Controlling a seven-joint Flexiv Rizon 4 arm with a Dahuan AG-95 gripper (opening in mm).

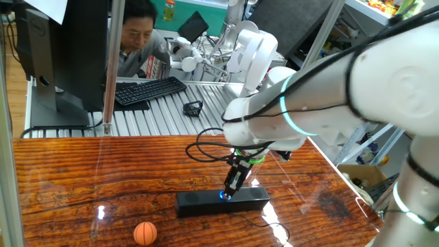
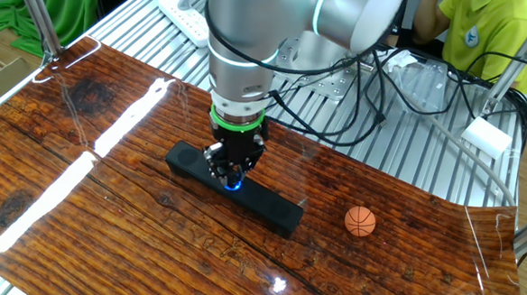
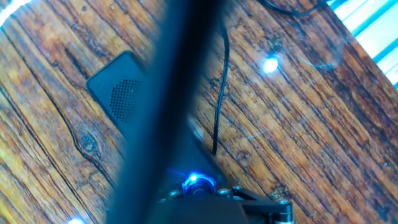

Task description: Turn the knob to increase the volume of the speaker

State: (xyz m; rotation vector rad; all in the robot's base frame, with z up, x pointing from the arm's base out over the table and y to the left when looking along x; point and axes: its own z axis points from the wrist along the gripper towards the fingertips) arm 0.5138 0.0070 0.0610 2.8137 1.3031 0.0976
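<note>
Knob (image 2: 235,182): mostly hidden beneath gripper (image 2: 232,173), blue glow showing; gripper clenched on it. Speaker (image 2: 276,209): flat, long axis diagonal across table (image 2: 86,202).

The desk (image 2: 87,220) is dark reddish wood with strong grain and knots, under a glossy coat that throws back white glare. The speaker (image 2: 187,159) looks like matt black plastic, with a fine perforated grille at its end in the hand view. The orange ball (image 2: 360,221) at its 3 o'clock seems pebbled rubber. The arm (image 2: 249,40) shell is smooth, glossy grey-white. Behind the desk lies ribbed bare metal (image 2: 335,135).
</note>
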